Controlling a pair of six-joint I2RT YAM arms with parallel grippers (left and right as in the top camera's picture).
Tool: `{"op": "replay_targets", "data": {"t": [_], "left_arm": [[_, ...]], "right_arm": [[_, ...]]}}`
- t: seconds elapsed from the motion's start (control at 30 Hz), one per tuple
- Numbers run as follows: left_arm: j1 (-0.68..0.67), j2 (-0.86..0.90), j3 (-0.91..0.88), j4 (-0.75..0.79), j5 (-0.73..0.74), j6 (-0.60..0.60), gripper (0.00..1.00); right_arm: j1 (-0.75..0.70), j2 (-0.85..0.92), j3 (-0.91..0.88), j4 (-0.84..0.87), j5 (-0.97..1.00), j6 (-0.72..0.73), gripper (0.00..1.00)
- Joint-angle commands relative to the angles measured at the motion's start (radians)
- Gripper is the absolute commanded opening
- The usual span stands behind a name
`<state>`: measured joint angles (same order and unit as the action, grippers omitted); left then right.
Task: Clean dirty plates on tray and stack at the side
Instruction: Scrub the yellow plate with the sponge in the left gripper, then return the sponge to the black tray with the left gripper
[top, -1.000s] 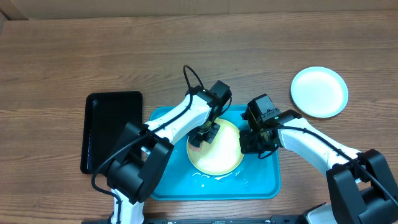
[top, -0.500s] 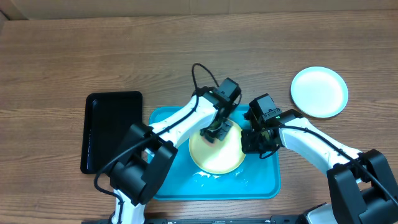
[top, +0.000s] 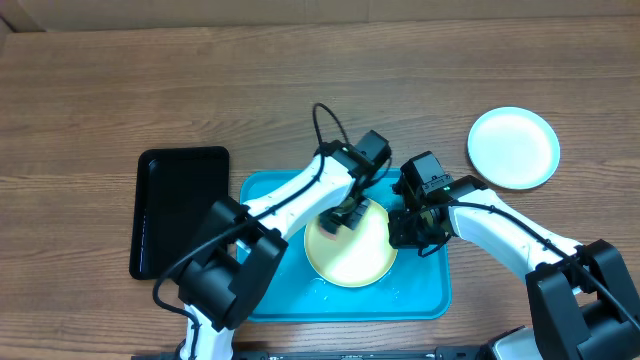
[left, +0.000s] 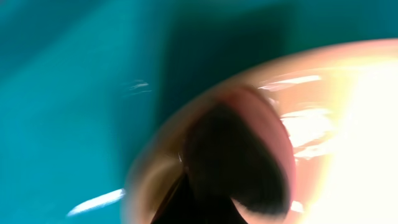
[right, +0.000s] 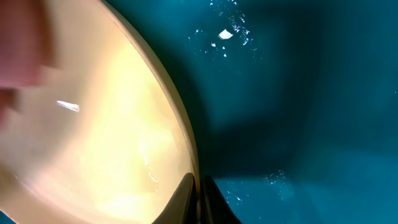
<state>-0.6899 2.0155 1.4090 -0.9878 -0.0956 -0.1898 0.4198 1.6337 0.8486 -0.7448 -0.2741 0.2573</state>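
Both grippers meet at the yellow plate (top: 352, 255) lying in the tray (top: 275, 300).
Overhead, the left gripper (top: 340, 216) is over its upper edge, pressed together. The right gripper (top: 402, 228) is at its right rim, and only the right wrist view shows it pinching that rim.

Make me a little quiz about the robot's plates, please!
1. Pick one. Where does the blue-and-white plate lie?
A. on the turquoise tray
B. on the table
C. on top of the yellow plate
2. True or false: the yellow plate lies on the table.
3. Which gripper pinches the yellow plate's rim?

Key:
1. B
2. False, it lies on the turquoise tray.
3. The right gripper.
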Motion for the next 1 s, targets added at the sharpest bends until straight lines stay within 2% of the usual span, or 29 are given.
{"op": "replay_targets", "data": {"t": [0.0, 0.33, 0.53, 0.77, 0.97], "left_arm": [[0.069, 0.017, 0.021, -0.049, -0.245, -0.087, 0.04], [0.053, 0.017, 0.196, -0.184, -0.124, -0.023, 0.04], [0.058, 0.017, 0.302, -0.271, -0.121, -0.065, 0.04], [0.192, 0.017, 0.308, -0.375, -0.146, -0.221, 0.04], [0.357, 0.017, 0.307, -0.393, -0.117, -0.265, 0.04]], "right_arm": [[0.006, 0.002, -0.010, -0.008, 0.004, -0.018, 0.04], [0.006, 0.002, -0.010, 0.002, 0.004, -0.022, 0.04], [0.006, 0.002, -0.010, 0.002, 0.004, -0.023, 0.04], [0.006, 0.002, 0.004, -0.008, 0.004, -0.034, 0.04], [0.006, 0.002, 0.047, -0.039, 0.004, -0.050, 0.04]]}}
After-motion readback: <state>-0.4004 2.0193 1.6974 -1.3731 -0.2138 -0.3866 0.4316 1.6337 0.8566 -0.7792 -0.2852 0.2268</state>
